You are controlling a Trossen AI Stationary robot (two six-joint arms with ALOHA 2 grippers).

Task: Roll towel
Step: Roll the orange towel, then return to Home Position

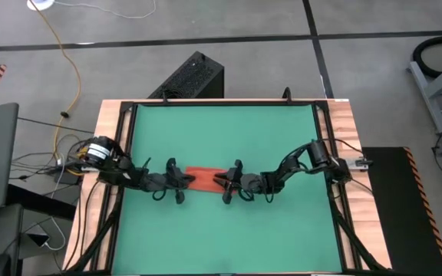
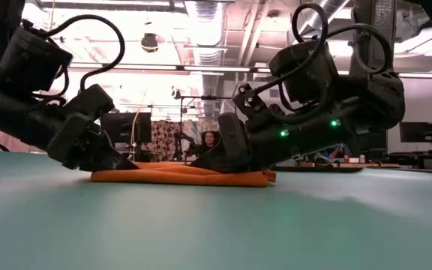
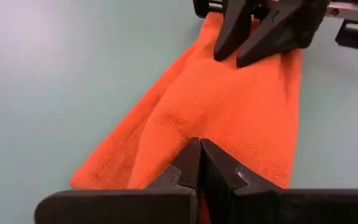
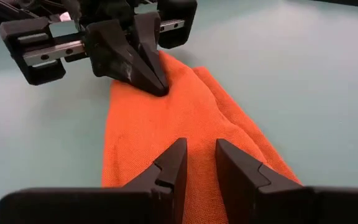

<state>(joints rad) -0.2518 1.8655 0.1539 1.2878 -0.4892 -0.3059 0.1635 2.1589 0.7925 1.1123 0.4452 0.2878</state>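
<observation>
Towel (image 1: pixel 204 177): folded strip at mat (image 1: pixel 221 138) centre, pinned for rolling.
Left gripper (image 1: pixel 181 182): jaws shut, pinching one end.
Right gripper (image 1: pixel 226 182): jaws narrow, pressing other end.

Towel (image 1: pixel 206 178) on mat (image 1: pixel 221 138) centre, left claw (image 1: pixel 181 182), right claw (image 1: pixel 226 182) at its ends
</observation>
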